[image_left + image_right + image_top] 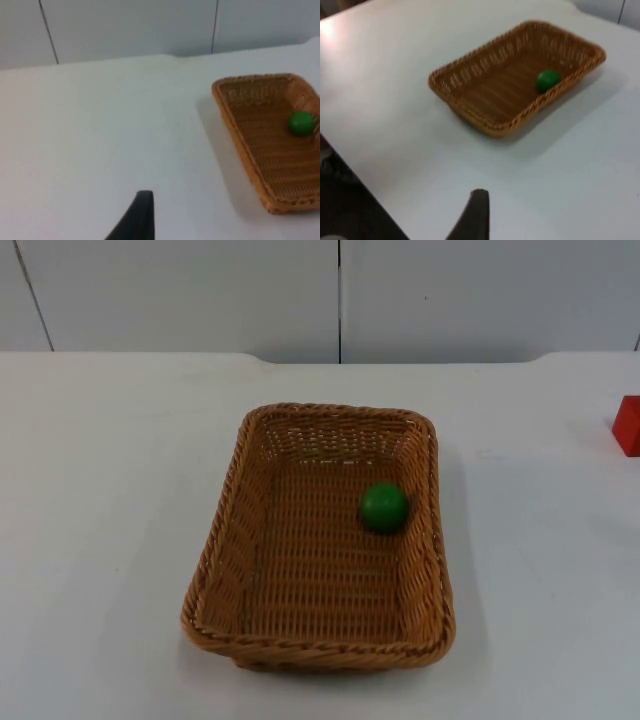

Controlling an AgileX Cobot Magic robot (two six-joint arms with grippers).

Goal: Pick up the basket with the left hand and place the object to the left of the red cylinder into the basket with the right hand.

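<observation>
The left hand (142, 215) hangs well clear of the basket (318, 540), over bare white surface (100, 490), and from its wrist view a single dark fingertip is all there is to go on, so whether that hand is released or clenched cannot be told. It is not holding anything that can be seen.

Moving across to the middle: the woven basket sits flat on the surface, resting on its own base, rim up. Its long axis runs from the near edge of the surface away toward the grey partition wall (200, 290), with the short ends facing near and far; in the top view it leans just slightly, the near end swung a little to the left. Inside lies the green ball (384, 507), on the basket floor close to the right-hand wall and toward the far half. Being round, it points nowhere.

On to the right: a red block (628, 426) sits at the edge of the top view, well apart from the basket. The right hand (475, 215) also hovers away from the basket, one fingertip visible, its grip impossible to judge, and nothing in it.

By the look of it, the job is essentially finished: the ball is in, the basket is down, both arms are still moving. Little seems left beyond pulling clear.
</observation>
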